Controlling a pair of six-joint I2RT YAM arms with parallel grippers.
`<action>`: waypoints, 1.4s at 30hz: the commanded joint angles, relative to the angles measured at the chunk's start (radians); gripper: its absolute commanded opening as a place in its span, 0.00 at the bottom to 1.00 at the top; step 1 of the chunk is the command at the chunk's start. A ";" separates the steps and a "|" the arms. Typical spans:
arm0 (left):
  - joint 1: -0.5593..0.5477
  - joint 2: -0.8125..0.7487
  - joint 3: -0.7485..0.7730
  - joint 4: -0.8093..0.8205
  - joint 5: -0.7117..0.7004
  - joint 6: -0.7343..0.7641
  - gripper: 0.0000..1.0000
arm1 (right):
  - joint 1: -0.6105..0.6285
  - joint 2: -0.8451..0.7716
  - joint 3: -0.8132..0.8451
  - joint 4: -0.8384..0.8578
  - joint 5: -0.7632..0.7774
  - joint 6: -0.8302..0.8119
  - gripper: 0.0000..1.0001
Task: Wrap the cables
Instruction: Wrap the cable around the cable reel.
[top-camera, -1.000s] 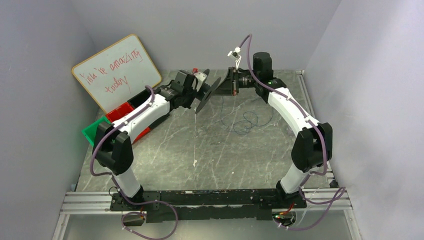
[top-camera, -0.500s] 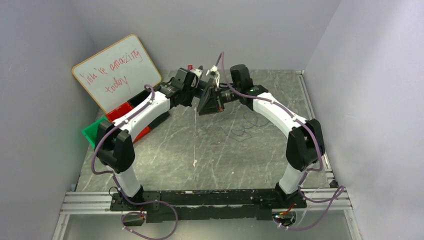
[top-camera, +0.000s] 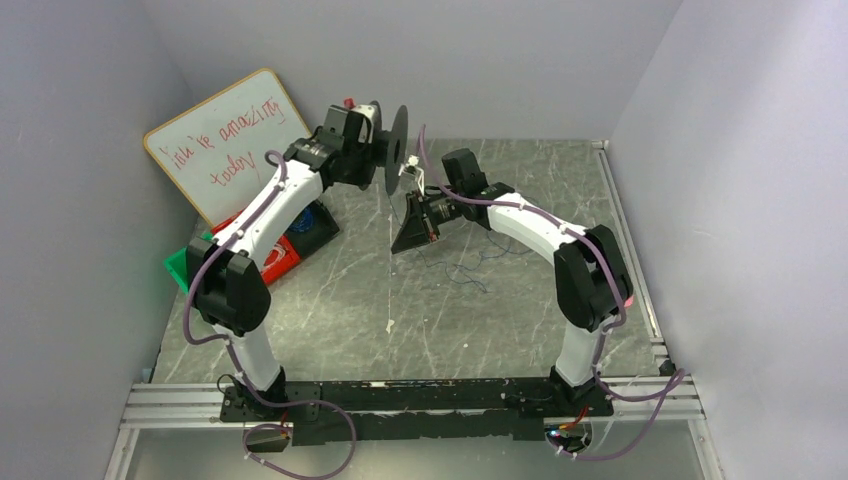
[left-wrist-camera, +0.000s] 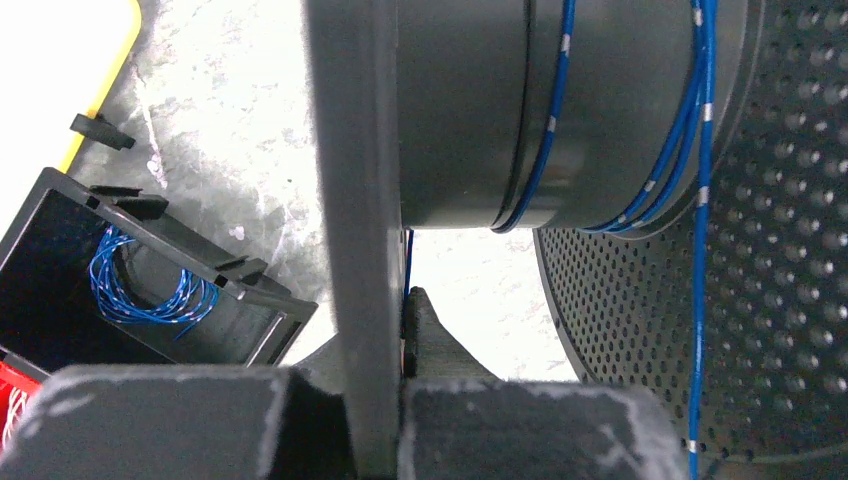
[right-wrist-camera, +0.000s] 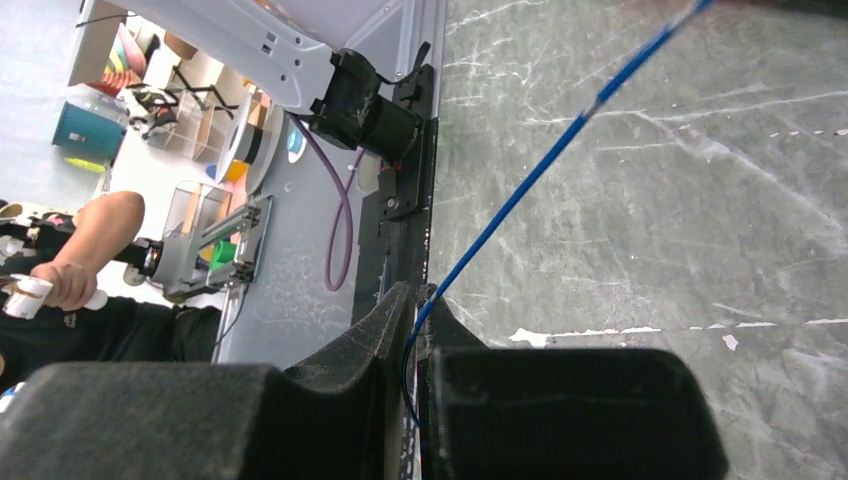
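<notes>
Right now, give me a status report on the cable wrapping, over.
Left tool shut on the spool flange. Right tool pinching the blue cable, a few turns on the spool. Slack loops lie on the table below.

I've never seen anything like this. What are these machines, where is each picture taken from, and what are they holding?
These are two robot arms bolted to the near edge of a table. The wide picture looks down from above and behind them. The other two come from small cameras on the wrists, so each arm's own fingers show at the bottom. The left gripper is clamped on the rim of a black spool that has thin blue wire wound around it. The right gripper pinches a strand of the same wire, and more lies in loose loops on the table. Also there: a whiteboard, a red bin, a green bin, and a black box holding another blue coil.
</notes>
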 joint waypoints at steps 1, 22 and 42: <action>0.031 -0.058 0.079 0.022 0.092 -0.057 0.02 | 0.006 0.019 -0.011 0.091 -0.068 0.014 0.11; 0.176 -0.188 0.066 0.021 0.487 -0.120 0.02 | -0.078 0.120 -0.055 0.317 -0.140 0.220 0.11; 0.216 -0.281 0.015 -0.004 0.607 -0.098 0.02 | -0.297 0.173 -0.086 0.444 -0.120 0.336 0.12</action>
